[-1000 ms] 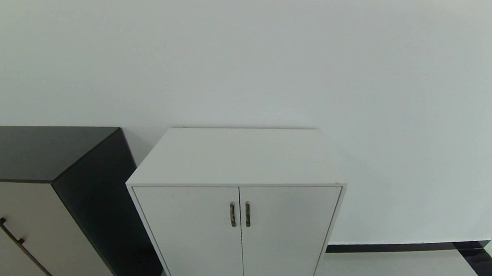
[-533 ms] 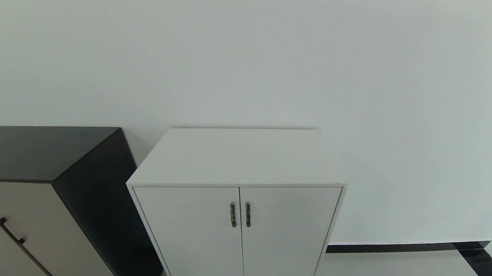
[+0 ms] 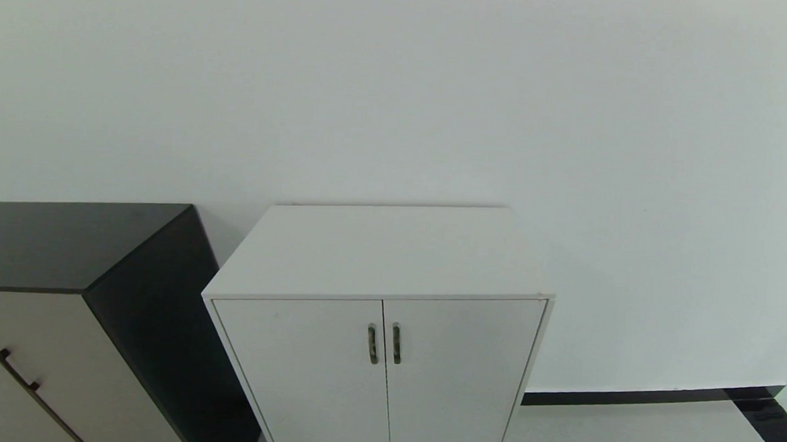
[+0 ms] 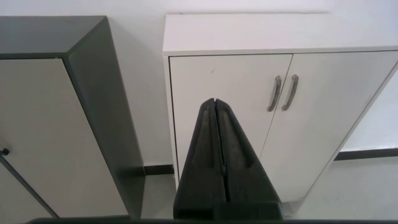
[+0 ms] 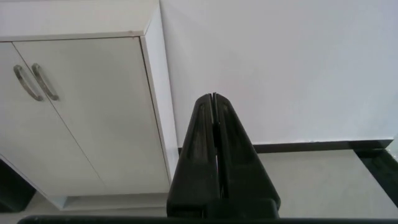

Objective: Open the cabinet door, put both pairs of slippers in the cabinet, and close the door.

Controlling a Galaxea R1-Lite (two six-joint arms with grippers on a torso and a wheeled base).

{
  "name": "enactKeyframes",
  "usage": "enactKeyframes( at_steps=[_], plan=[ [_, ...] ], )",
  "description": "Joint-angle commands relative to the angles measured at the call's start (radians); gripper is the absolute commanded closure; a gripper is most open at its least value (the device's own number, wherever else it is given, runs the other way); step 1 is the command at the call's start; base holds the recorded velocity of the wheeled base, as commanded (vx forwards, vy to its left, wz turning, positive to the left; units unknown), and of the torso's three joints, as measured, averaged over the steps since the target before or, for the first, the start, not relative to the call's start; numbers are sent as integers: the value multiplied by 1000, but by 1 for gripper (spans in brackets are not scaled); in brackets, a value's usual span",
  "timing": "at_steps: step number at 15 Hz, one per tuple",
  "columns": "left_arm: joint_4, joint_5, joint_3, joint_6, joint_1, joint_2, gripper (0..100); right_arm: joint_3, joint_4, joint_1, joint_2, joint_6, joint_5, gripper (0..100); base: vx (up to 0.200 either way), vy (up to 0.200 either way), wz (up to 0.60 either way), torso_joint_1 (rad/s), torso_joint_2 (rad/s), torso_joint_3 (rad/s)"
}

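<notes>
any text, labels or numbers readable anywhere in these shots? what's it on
None: no word, label, number or sign can be read in any view.
The white cabinet, its doors and handles are plain.
The dark cabinet, the wall and the floor carry no print.
The left gripper and right gripper are bare black, with no marking.

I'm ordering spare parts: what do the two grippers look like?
Both look alike. The left gripper has two long matte black fingers, broad at the base and tapering to a narrow tip. The right gripper has the same black wedge-shaped fingers. Their surfaces are plain, without markings.
</notes>
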Motion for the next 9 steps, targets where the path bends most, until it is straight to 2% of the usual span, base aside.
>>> enactKeyframes(
  at_steps=[1,9],
  plan=[
    [0,0,0,1,1,1,100,0,1,-1,-8,-2,0,100,0,0,0,0,0,0],
    [0,2,0,1,1,1,100,0,0,-2,-10,16,-4,100,0,0,0,0,0,0]
  ],
)
